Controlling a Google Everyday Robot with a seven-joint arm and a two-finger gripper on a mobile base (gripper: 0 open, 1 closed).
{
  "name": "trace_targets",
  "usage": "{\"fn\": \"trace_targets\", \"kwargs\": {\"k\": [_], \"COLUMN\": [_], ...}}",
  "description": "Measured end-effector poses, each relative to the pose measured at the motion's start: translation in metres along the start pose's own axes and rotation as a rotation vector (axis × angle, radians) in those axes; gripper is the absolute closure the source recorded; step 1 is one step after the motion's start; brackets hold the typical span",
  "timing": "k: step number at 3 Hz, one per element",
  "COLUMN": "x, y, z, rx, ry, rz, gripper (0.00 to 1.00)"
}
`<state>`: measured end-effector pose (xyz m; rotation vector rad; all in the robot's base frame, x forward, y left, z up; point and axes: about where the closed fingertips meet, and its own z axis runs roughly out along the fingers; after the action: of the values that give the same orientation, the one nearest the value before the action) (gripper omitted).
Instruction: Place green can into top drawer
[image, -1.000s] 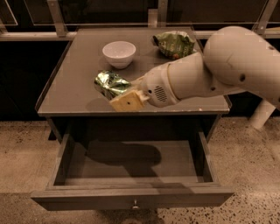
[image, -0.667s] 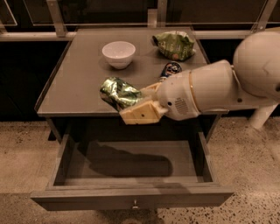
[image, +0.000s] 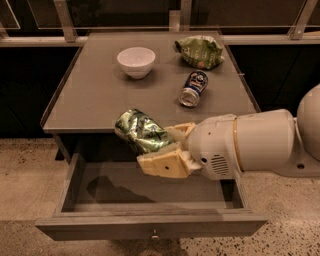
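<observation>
My gripper (image: 162, 147) is shut on the green can (image: 139, 131), a shiny green can with white print, lying on its side between the tan fingers (image: 162, 164). It hangs over the front edge of the table, above the back of the open top drawer (image: 150, 225). The drawer is pulled out below the tabletop, grey, with a small metal knob (image: 154, 234) on its front panel. Its floor (image: 125, 187) shows bare under the can's shadow. My white arm (image: 255, 145) reaches in from the right.
On the grey table (image: 90, 100) stand a white bowl (image: 136, 61), a dark blue can (image: 194, 88) lying on its side, and a wrinkly green snack bag (image: 200, 51) at the back right. A speckled floor (image: 25, 175) surrounds the unit.
The gripper with the green can has moved forward off the tabletop, to over the open drawer. The blue can has come into view behind the arm.
</observation>
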<state>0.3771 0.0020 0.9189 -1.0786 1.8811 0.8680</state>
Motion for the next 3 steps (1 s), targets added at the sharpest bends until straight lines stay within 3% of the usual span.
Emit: {"fn": "trace_targets", "kwargs": {"k": [1, 3], "x": [-0.001, 0.067], "y": [0.000, -0.001], "z": [0.000, -0.008], "rx": [0.001, 0.020], "ry": [-0.001, -0.069], "rz": [0.000, 0.118], "gripper": [1.00, 1.00]}}
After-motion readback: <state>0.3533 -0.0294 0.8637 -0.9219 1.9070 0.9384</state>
